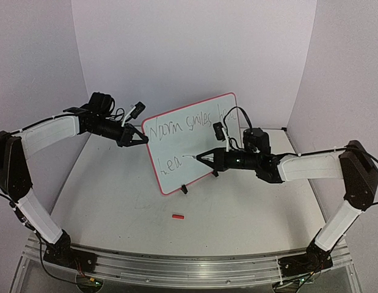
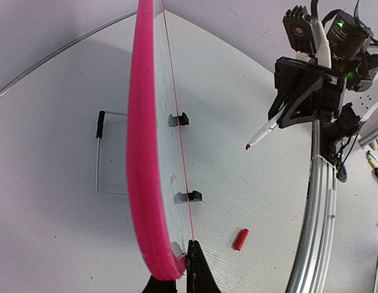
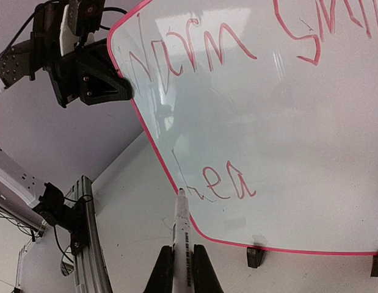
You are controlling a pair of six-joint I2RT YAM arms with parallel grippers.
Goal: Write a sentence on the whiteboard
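The whiteboard [image 1: 195,146] stands tilted on the table, pink-rimmed, seen edge-on in the left wrist view [image 2: 143,152]. My left gripper [image 1: 138,138] [image 2: 184,264] is shut on its left rim. The sentence [image 1: 184,127] reads "Warm smiles h…" on top, with "hea" [image 3: 218,183] below in red. My right gripper [image 1: 207,158] [image 3: 181,271] is shut on a white marker [image 3: 182,229]. The marker's tip [image 2: 247,147] points at the lower line and hangs a short way off the board's face.
A red marker cap [image 1: 178,216] [image 2: 240,239] lies on the table in front of the board. Two black clip feet [image 3: 256,256] hold its lower edge, and a wire stand [image 2: 103,152] sits behind it. A metal rail [image 1: 176,268] runs along the near edge.
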